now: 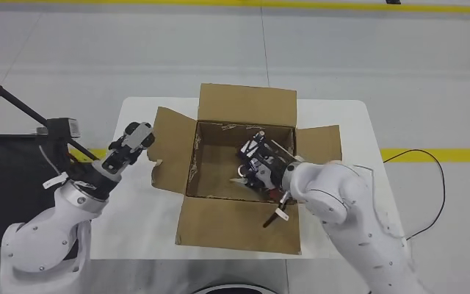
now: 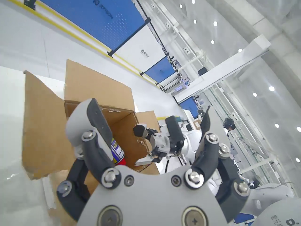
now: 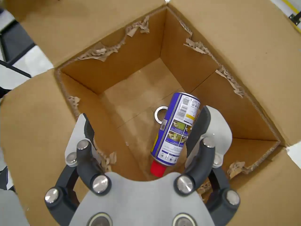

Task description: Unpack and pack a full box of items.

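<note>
right gripper (image 3: 145, 116) is at the mouth of the open cardboard box (image 1: 235, 220), spread wide, nothing clamped. The blue spray can (image 3: 176, 128) with the red cap sits tilted low in the box, just beside one finger pad (image 3: 200, 128). The pad overlaps the can in the right wrist view, but the other finger is well apart from it, so I read this as no grip. Can't tell if the pad actually touches the can. A white ring (image 3: 161, 114) lies flat on the box floor next to the can.

The wide opening fits either a pick or a drop-off, and the frames don't settle which.

left gripper (image 1: 136, 138) hovers outside the box by the left flap (image 1: 170, 147), fingers open, empty. It's probably held there to stay out of the other arm's path, close enough to steady the flap if needed.

All four flaps are folded outward on the white table (image 1: 330, 117), so the mouth is unobstructed — hence the slanted reach in from above.

Risk: the can is round, tilted and off-centre between the fingers, so closing now would likely shove it rather than centre it.
</note>
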`<action>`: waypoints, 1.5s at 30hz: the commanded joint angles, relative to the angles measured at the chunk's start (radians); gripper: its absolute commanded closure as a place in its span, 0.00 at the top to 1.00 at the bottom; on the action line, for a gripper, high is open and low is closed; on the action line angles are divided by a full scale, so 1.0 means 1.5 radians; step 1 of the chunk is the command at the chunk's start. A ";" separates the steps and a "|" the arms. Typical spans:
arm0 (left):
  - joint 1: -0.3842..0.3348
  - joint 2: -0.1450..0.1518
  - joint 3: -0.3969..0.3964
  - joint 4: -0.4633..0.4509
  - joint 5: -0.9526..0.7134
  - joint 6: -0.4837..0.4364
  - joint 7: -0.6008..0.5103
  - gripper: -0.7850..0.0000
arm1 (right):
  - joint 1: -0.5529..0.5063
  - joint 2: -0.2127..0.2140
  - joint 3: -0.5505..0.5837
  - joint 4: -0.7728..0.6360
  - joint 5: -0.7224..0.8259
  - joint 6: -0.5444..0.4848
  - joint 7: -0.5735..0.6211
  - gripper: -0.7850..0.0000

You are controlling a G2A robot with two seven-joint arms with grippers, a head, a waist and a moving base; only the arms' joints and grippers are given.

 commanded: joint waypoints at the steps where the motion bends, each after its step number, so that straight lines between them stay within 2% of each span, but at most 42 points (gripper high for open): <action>1: 0.033 -0.001 -0.024 0.000 -0.012 -0.028 0.022 1.00 | 0.034 -0.010 -0.037 0.048 -0.013 0.031 0.007 1.00; 6: 0.080 -0.001 -0.059 0.003 -0.033 -0.078 0.061 1.00 | 0.097 -0.031 -0.097 0.138 -0.051 0.099 0.044 1.00; 11: 0.080 -0.001 -0.059 0.003 -0.033 -0.078 0.061 1.00 | 0.123 -0.046 -0.125 0.208 -0.071 0.148 0.057 1.00; 19: 0.080 -0.001 -0.059 0.003 -0.033 -0.078 0.061 1.00 | 0.144 -0.063 -0.147 0.283 -0.075 0.175 0.103 1.00; 20: 0.080 -0.001 -0.059 0.003 -0.033 -0.078 0.061 1.00 | 0.144 -0.064 -0.148 0.290 -0.071 0.176 0.106 0.95; 22: 0.080 -0.001 -0.059 0.003 -0.033 -0.078 0.061 1.00 | 0.147 -0.068 -0.150 0.300 -0.065 0.176 0.109 0.71; 23: 0.080 -0.001 -0.059 0.003 -0.033 -0.078 0.061 1.00 | 0.148 -0.069 -0.151 0.303 -0.061 0.175 0.112 0.41; 25: 0.080 -0.001 -0.059 0.003 -0.033 -0.078 0.061 1.00 | 0.149 -0.072 -0.152 0.310 -0.055 0.175 0.114 0.04; 26: 0.080 -0.001 -0.059 0.003 -0.033 -0.078 0.061 1.00 | 0.150 -0.074 -0.152 0.313 -0.053 0.175 0.116 0.00; 36: 0.080 -0.001 -0.059 0.003 -0.033 -0.078 0.061 1.00 | 0.150 -0.082 -0.134 0.309 -0.019 0.172 0.116 0.00; 45: 0.080 -0.001 -0.059 0.003 -0.033 -0.078 0.061 1.00 | 0.124 -0.072 -0.069 0.171 0.042 0.146 0.128 0.00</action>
